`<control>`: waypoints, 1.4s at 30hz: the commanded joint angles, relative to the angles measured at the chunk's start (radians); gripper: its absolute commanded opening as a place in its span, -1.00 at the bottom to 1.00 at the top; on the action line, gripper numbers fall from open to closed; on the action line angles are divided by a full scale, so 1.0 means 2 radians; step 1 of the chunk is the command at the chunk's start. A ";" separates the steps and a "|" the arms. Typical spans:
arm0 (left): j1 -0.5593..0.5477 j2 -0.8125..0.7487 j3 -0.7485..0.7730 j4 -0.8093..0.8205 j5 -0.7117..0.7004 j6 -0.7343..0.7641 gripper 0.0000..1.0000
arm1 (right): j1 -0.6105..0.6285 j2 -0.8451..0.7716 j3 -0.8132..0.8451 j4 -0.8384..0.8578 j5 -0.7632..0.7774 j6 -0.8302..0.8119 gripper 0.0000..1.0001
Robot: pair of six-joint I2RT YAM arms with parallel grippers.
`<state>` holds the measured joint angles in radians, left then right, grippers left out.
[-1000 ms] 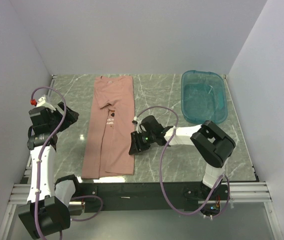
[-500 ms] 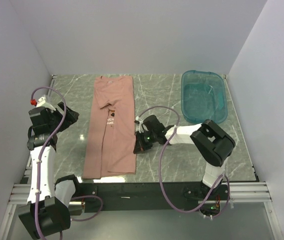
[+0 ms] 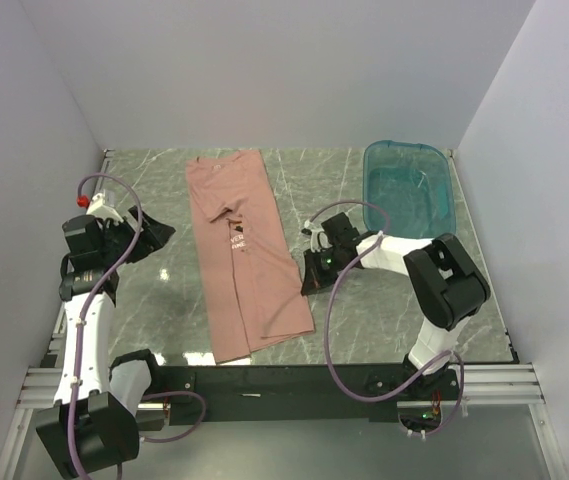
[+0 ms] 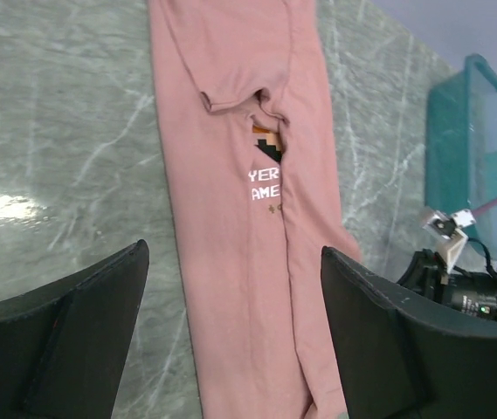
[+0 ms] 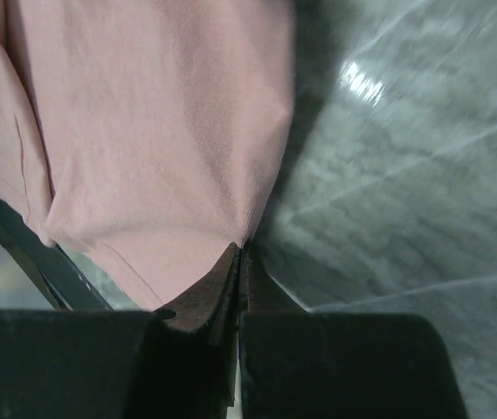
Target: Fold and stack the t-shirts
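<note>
Top external: t-shirt [image 3: 254, 285] slid right (right tool [image 3: 307, 287] pinching).

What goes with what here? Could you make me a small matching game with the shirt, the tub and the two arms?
1 shirt
2 tub
3 left arm
4 right arm

A teal, far right corner
B jaws shut on the shirt's edge
C pink, lying in a long strip
D jaws wide open, holding nothing

Pairs: 1-C, 2-A, 3-D, 4-B
</note>
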<state>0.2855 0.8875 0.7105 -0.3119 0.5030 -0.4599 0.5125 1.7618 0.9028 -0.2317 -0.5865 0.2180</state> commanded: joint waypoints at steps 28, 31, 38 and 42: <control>-0.097 0.431 0.263 0.090 -0.171 -0.134 0.32 | -0.082 -0.128 0.127 -0.271 -0.080 -0.337 0.19; -0.103 0.532 0.375 0.054 -0.159 -0.104 0.16 | -0.095 -0.157 0.137 -0.253 -0.086 -0.341 0.19; -0.103 0.688 0.576 -0.029 -0.133 -0.058 0.01 | -0.164 -0.196 0.109 -0.233 -0.142 -0.347 0.19; -0.103 0.752 0.672 -0.076 -0.137 -0.057 0.00 | -0.193 -0.199 0.106 -0.240 -0.175 -0.353 0.19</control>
<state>0.0837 2.3550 1.9430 -0.3664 0.2268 -0.6067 0.1562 1.3861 1.1267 -0.7174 -0.8494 -0.4534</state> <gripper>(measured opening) 0.501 0.595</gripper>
